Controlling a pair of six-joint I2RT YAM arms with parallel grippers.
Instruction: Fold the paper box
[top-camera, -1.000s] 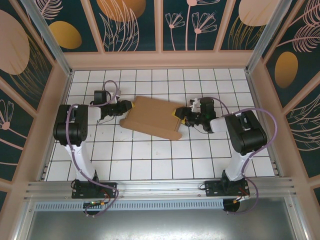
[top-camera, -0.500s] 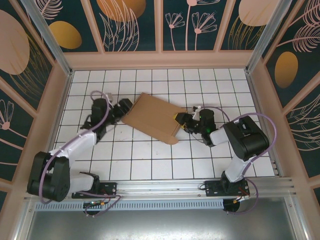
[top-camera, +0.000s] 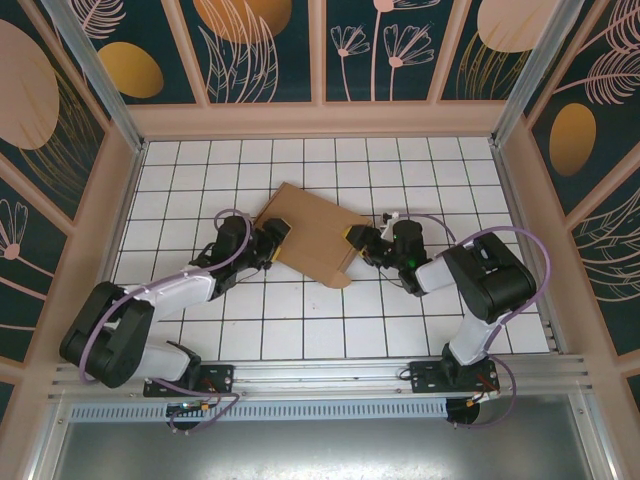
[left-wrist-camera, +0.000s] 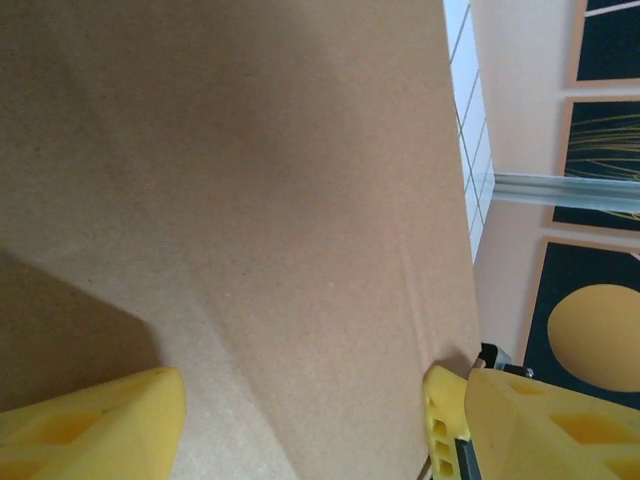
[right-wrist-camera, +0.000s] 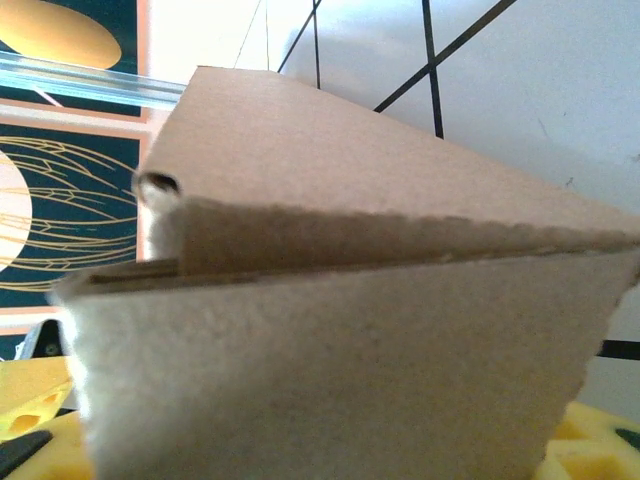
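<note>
top external view: paper box caught between two grippers

from above, the paper box (top-camera: 318, 232) lies slantwise near the middle of the white tiled table (top-camera: 300, 320), a flattened brown shape with one flap pointing toward the near edge. the left gripper (top-camera: 274, 237) sits at its left edge on a low, outstretched arm. the right gripper (top-camera: 355, 238) meets its right edge.

the left wrist view adds what the overhead cannot. the left gripper's jaws stand wide apart, with its yellow fingers (left-wrist-camera: 95, 420) low at either side and a broad, faintly creased cardboard face spanning between them. they do not pinch it.

the right wrist view looks straight at the box's cut edge. an upper panel slopes down to the right over a front flap with a rough, fuzzy rim. a small dark hollow (right-wrist-camera: 157, 185) shows between the two layers at the left end, and what lies inside it cannot be made out. yellow pads (right-wrist-camera: 30, 410) sit at both lower corners with the card between them, so the right gripper is part-closed and gripping the box.

the table's tiles are ruled with dark lines. salmon-framed walls (top-camera: 320, 118) carry teal panels with gold ovals and pale leaf drawings. an aluminium rail (top-camera: 320, 375) runs along the near edge by the arm bases.
</note>
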